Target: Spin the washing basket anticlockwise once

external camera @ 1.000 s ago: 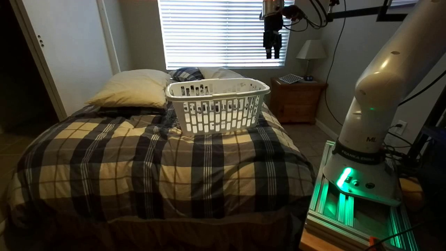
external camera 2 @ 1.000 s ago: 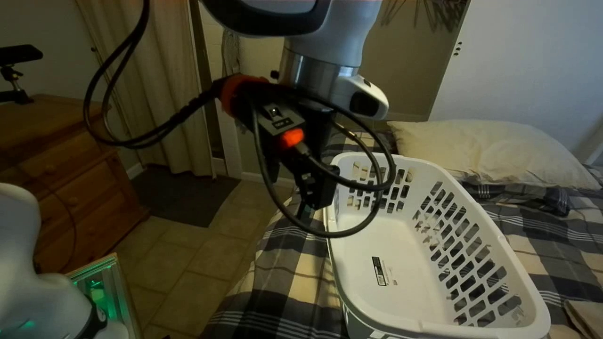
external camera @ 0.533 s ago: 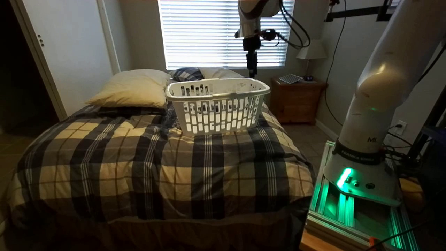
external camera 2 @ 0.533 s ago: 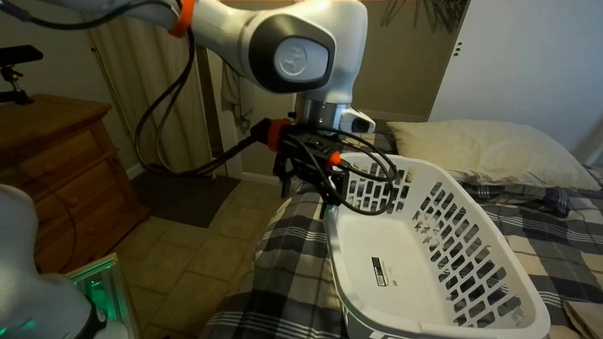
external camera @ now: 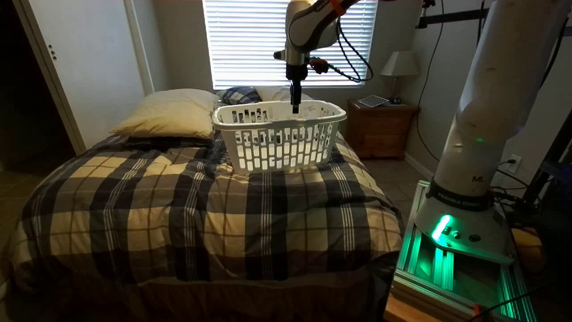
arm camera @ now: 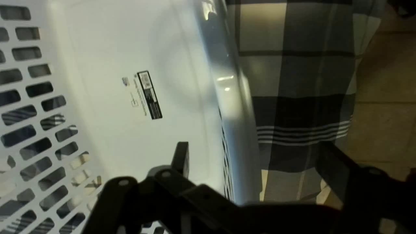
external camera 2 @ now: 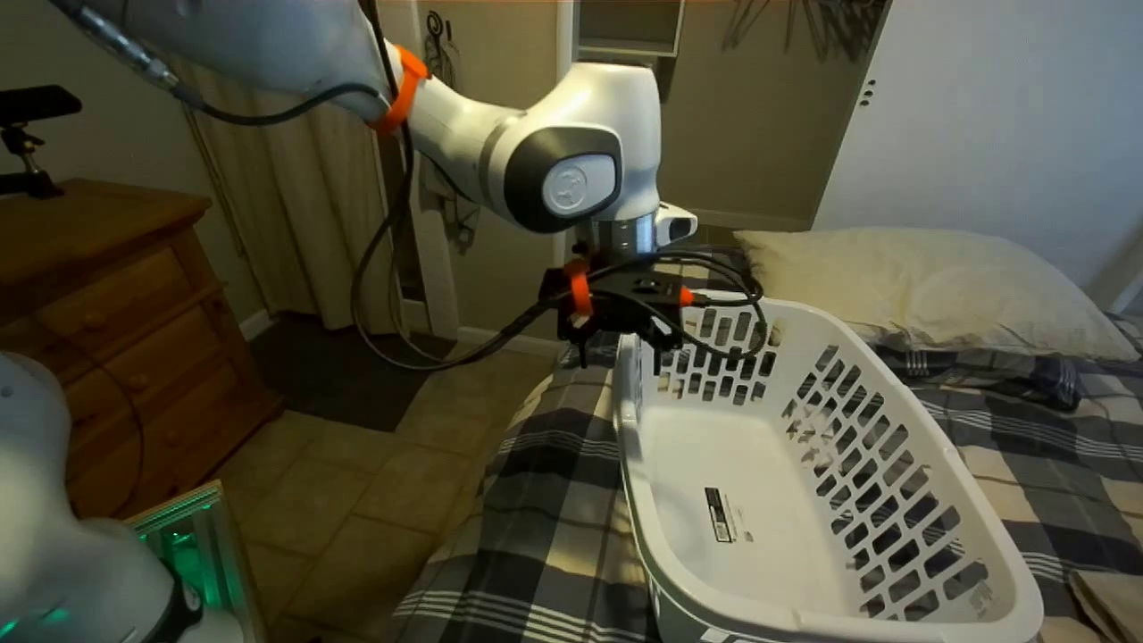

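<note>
I'm likely preparing to grip the white washing basket point(external camera 2: 786, 482), holding fingers point(arm camera: 179, 158) spread above either side of its rim point(arm camera: 235, 123); lowering, pinching, then turning should follow.

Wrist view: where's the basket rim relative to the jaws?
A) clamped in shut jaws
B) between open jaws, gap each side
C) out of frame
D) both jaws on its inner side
B: the rim of the washing basket runs between the open jaws, one seen against its white inside, the other outside, with plaid bedspread showing between it and the rim.
</note>
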Available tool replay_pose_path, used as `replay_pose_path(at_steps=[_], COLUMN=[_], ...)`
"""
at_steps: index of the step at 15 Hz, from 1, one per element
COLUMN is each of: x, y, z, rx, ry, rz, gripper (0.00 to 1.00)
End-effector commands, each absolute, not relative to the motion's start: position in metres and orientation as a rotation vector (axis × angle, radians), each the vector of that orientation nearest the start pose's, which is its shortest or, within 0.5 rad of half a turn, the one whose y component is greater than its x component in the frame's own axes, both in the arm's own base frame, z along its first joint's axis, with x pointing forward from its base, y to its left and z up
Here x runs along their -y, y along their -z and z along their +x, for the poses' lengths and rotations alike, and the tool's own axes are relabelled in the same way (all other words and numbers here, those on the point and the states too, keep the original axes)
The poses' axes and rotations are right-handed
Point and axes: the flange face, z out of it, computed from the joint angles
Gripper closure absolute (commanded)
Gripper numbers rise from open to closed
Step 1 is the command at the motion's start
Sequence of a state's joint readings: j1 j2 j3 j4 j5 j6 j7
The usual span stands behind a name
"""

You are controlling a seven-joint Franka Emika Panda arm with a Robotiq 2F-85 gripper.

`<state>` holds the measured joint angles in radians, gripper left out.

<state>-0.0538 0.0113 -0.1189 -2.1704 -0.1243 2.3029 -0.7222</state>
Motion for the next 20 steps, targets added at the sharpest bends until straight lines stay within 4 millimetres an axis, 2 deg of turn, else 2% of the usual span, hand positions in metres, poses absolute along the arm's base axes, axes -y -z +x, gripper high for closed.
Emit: replay_pose_path(at_steps=[1,4,16,17,18,20], x=[0.095,0.092,0.093,0.091,0.092,0.088], y=[-0.395,-0.381,-0.383,-0.377,-0.375,-0.372], z=[0.542,0.546,0.549,0.551,0.555,0.561], rx=[1.043,1.08,1.082,1.091,1.119,1.183], ry=[0.101,0.065,0.062,0.033,0.08,0.129], rz=[-3.093,-3.051,-3.048,-3.051,-3.105,-3.108], gripper=[0.0,0.0,0.0,0.0,0.0,0.0])
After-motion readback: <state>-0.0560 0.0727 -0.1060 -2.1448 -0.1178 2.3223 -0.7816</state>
